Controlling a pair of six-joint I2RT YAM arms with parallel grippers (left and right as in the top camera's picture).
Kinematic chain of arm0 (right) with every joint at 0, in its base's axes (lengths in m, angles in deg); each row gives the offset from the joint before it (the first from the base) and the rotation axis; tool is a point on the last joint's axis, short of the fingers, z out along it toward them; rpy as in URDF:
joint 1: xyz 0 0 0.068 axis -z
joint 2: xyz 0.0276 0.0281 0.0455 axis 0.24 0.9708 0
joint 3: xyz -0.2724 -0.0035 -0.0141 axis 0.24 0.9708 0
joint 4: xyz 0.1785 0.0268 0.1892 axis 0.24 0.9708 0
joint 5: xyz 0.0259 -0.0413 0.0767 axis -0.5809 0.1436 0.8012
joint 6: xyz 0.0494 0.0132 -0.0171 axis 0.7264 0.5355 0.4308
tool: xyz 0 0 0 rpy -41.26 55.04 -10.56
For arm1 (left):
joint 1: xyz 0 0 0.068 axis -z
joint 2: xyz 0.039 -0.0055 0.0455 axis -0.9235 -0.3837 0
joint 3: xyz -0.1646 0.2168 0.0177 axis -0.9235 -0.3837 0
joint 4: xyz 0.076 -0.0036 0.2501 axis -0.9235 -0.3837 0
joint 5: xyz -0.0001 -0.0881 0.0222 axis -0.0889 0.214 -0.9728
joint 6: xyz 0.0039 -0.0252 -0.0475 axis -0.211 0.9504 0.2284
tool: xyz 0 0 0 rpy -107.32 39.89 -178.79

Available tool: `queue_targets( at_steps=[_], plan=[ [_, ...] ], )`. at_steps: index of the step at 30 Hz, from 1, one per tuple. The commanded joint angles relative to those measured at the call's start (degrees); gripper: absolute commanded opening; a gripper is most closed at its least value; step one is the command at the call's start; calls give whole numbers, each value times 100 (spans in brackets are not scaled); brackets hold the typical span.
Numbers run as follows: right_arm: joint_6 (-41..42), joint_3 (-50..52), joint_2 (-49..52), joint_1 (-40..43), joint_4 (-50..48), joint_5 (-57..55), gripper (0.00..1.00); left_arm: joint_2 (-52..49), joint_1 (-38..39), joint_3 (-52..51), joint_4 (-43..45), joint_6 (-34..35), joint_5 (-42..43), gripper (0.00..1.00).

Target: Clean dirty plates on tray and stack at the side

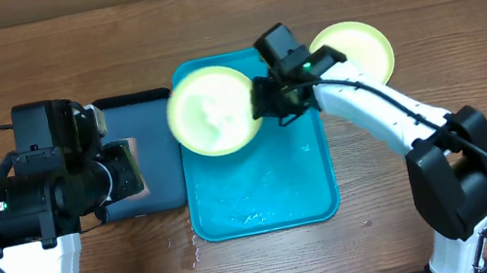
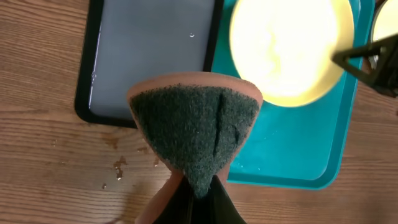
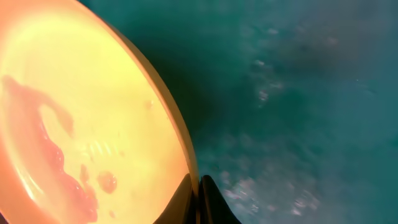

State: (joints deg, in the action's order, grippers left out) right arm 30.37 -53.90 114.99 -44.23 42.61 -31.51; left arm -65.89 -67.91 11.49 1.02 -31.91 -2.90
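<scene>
Right gripper (image 1: 265, 103) clamped on rim of yellow-green plate (image 1: 212, 112), over far-left part of teal tray (image 1: 302, 191), probably lifted clear. Red smear (image 3: 56, 168) on its face. Second plate (image 1: 362, 45) on table (image 1: 33, 63) beside tray. Left gripper (image 2: 198, 196) pinching sponge (image 2: 193, 127) near dark tray (image 2: 149, 56).

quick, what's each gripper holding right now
left gripper: shut on the sponge.
right gripper: shut on the rim of the yellow-green plate.
</scene>
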Motion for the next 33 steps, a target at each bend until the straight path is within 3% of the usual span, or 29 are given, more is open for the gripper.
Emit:
queue_targets(
  at_steps=[1,21,33],
  plan=[
    [0,-129,-66,-369,-356,87,4,129,17,33,20,-166,66,4],
    [-50,-129,472,-2288,-2800,-2699,4,129,17,33,15,-173,68,4],
    [-2776,-131,575,-2295,-4503,-3191,4,129,17,33,24,-173,66,4]
  ],
)
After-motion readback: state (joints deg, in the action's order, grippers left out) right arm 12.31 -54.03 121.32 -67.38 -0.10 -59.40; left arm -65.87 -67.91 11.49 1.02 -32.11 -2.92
